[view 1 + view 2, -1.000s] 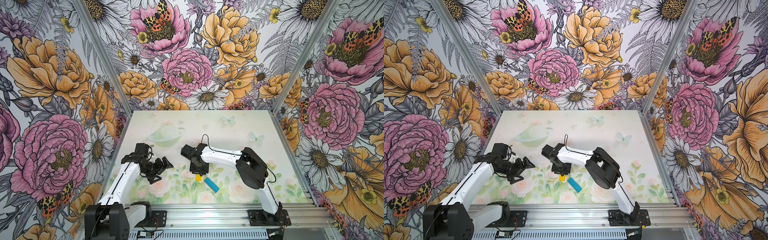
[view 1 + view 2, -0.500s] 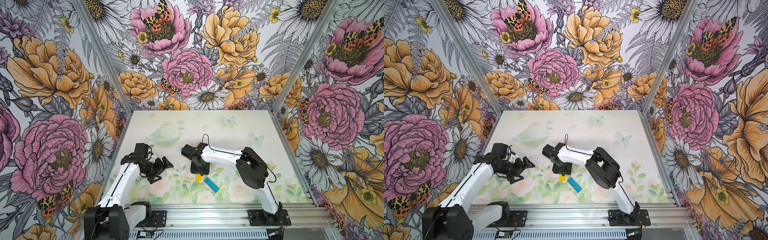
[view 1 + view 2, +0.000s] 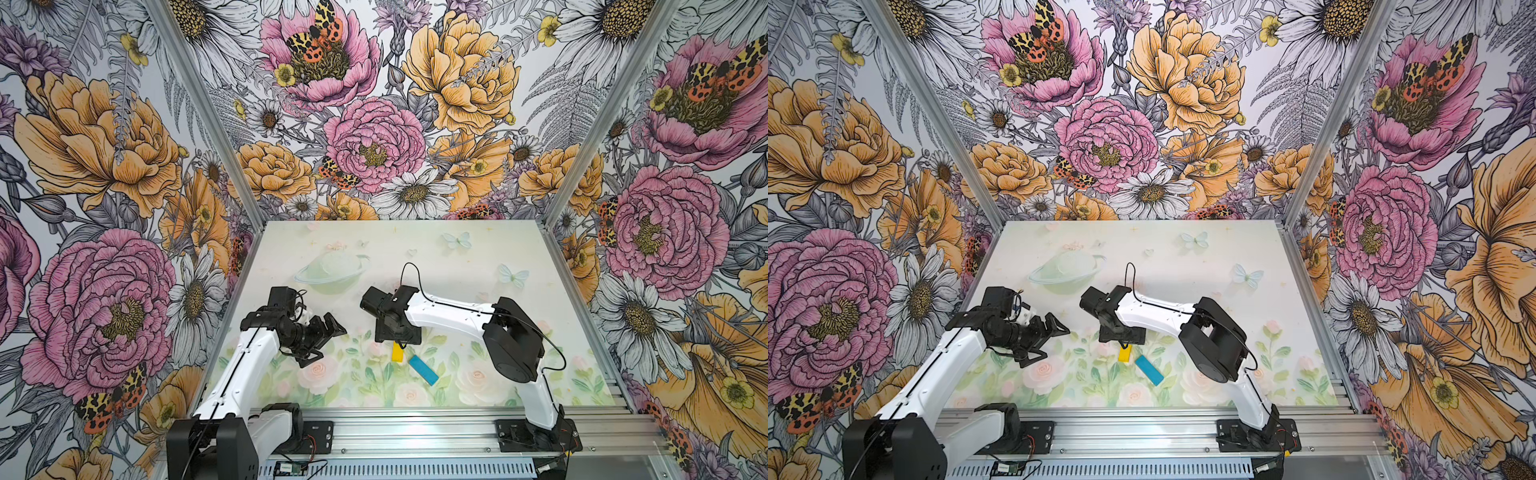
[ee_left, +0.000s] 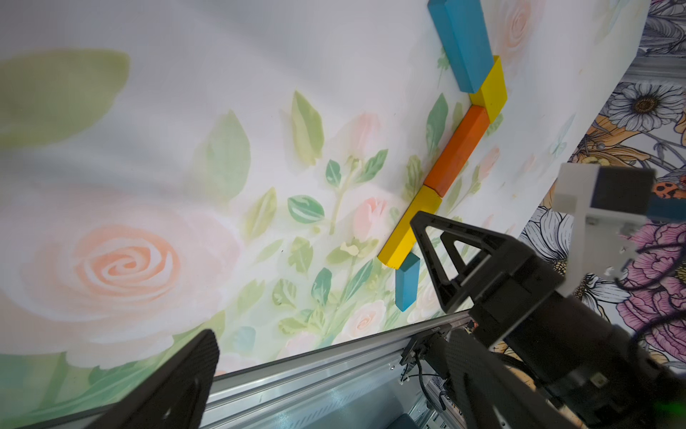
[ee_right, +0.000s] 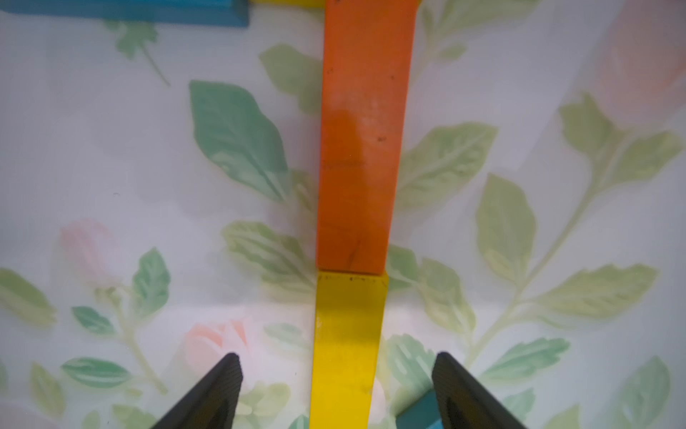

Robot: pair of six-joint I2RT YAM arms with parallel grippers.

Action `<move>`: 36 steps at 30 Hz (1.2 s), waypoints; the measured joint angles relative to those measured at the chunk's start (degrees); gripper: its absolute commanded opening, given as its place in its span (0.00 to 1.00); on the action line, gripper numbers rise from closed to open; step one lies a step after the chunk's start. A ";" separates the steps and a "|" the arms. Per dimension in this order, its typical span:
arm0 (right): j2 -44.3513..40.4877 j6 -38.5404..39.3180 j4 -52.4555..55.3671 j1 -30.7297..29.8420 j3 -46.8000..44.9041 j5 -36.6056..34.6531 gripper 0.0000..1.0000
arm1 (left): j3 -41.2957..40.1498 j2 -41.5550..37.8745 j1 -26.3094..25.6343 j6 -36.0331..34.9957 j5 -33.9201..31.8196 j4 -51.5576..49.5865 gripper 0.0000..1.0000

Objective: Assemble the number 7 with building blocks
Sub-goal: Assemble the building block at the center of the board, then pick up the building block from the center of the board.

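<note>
Number 7 [image 4: 456,152]: we see it lying flat near the middle of the worktop's [image 3: 478,257] front edge.
Top bar: blue block [image 4: 462,41] touching short yellow block [image 4: 490,87].
Stem: orange block [image 5: 358,141] end to end with long yellow block [image 5: 345,345]; lower blue block [image 3: 423,369] just beside that yellow's end, skewed out of line.
Right jaws: we find them parted, straddling the long yellow block with a gap on each side, holding nothing.
Left jaws: spread wide and empty, hovering toward the worktop's left edge, clear of the blocks.
</note>
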State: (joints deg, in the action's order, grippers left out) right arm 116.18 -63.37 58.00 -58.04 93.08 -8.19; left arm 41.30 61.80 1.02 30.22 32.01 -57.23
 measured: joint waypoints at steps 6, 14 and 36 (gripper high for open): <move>-17.09 1.62 -1.14 -4.81 -9.49 -4.48 0.77 | -0.11 -1.31 0.00 0.44 -0.02 0.00 0.99; -17.90 3.54 0.33 -13.14 -24.44 -9.14 0.77 | -0.11 -1.40 0.00 1.40 -0.07 0.00 0.99; -13.03 13.29 -13.11 -8.96 -29.77 -4.72 0.70 | -1.73 -4.09 0.00 3.76 0.02 0.02 0.99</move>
State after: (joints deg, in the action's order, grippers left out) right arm 103.15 -50.09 44.88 -67.00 63.31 -12.91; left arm 39.57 57.71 1.02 33.98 32.03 -57.21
